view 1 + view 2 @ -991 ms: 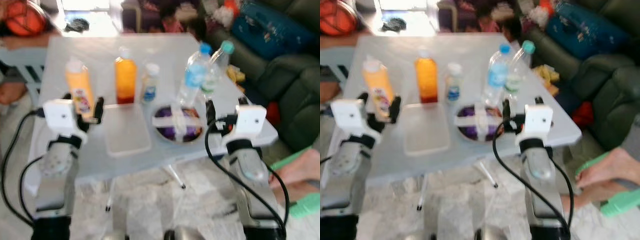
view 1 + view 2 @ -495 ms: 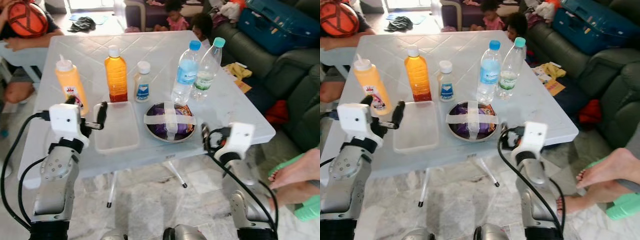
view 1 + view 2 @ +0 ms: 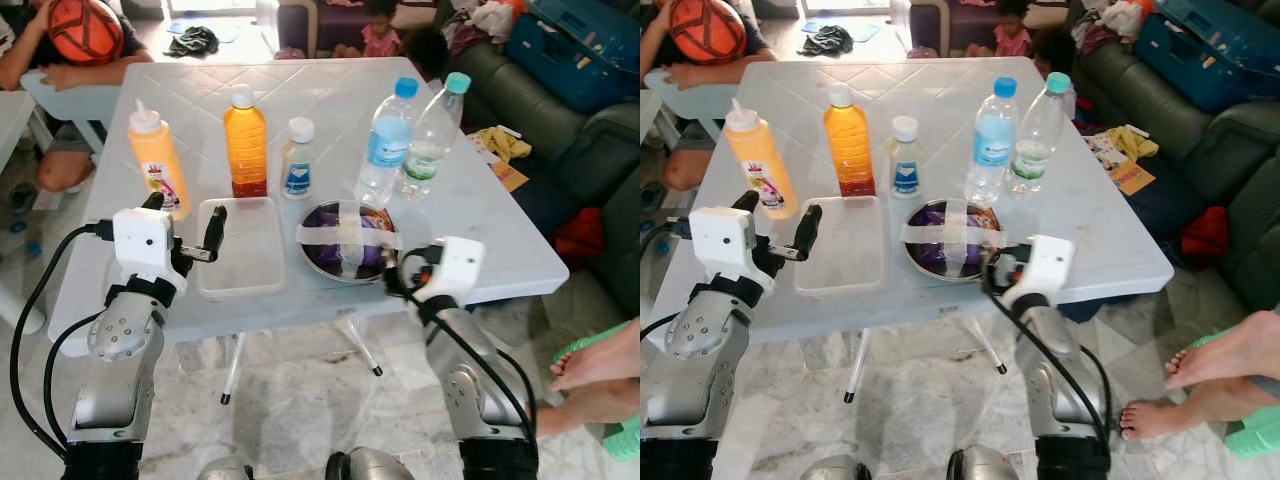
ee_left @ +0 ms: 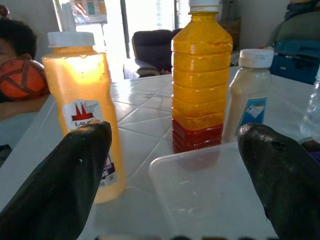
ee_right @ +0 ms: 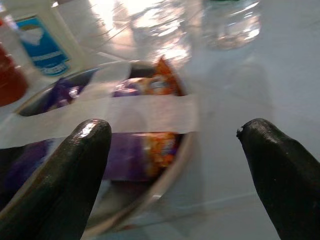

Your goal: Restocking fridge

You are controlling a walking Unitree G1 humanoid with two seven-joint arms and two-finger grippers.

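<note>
Bottles on white table (image 3: 480, 215): yellow squeeze bottle (image 3: 157, 160) by left edge, then orange juice bottle (image 3: 245, 141), small white bottle (image 3: 298, 159), 2 water bottles (image 3: 385, 143) toward right. Clear plastic tub (image 3: 241, 245) and taped metal bowl (image 3: 348, 241) of snack packets along front edge. Left gripper (image 3: 185, 208) spread wide, empty, at tub's left rim. Right gripper (image 5: 175, 165) spread wide, empty, at bowl's front right rim.

green sofa (image 3: 590, 150), orange ball (image 3: 85, 28)
</note>
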